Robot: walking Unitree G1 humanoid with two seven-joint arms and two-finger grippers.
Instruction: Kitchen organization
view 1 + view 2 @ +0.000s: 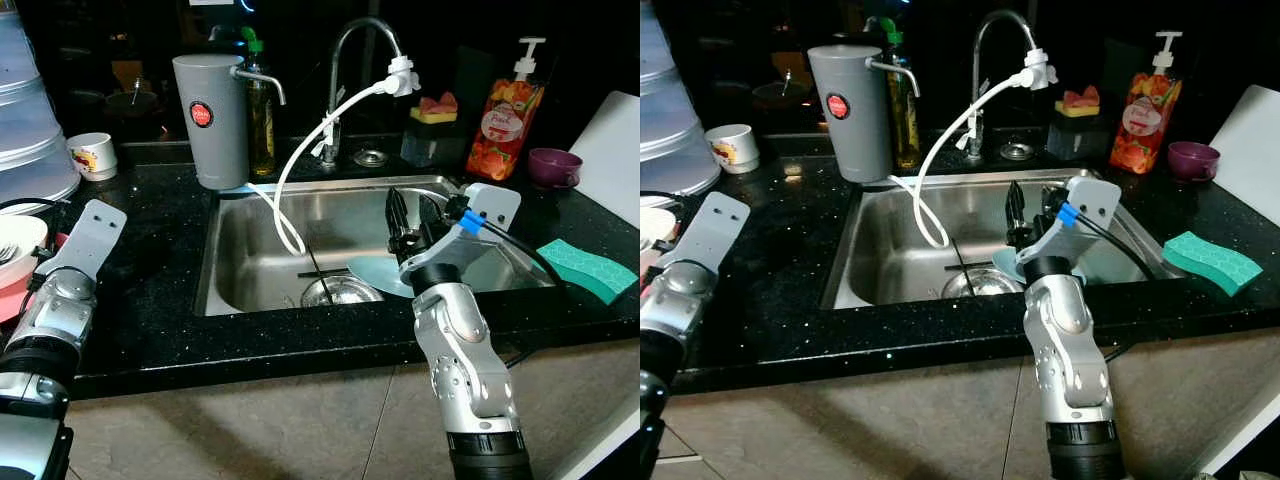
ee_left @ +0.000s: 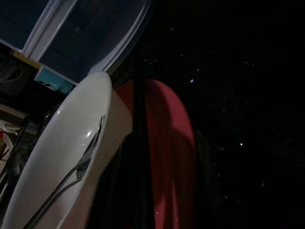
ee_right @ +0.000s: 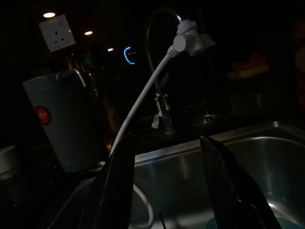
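Note:
My right gripper (image 1: 412, 212) hangs over the steel sink (image 1: 240, 250), open, with nothing between its fingers. Just below and in front of it a pale blue plate (image 1: 375, 272) lies on the sink floor beside a round metal strainer (image 1: 340, 291). In the right wrist view the two black fingers (image 3: 119, 191) frame the faucet (image 3: 162, 28) and its white hose (image 3: 143, 95). My left arm (image 1: 70, 270) rests on the black counter at the left, next to a white bowl (image 2: 62, 157) holding a fork, with a red plate (image 2: 167, 152) under it.
A grey water jug (image 1: 210, 120) and a bottle stand behind the sink's left corner. A soap dispenser (image 1: 505, 115), purple cup (image 1: 553, 165) and green sponge (image 1: 585, 265) are on the right. A white mug (image 1: 93, 155) sits far left.

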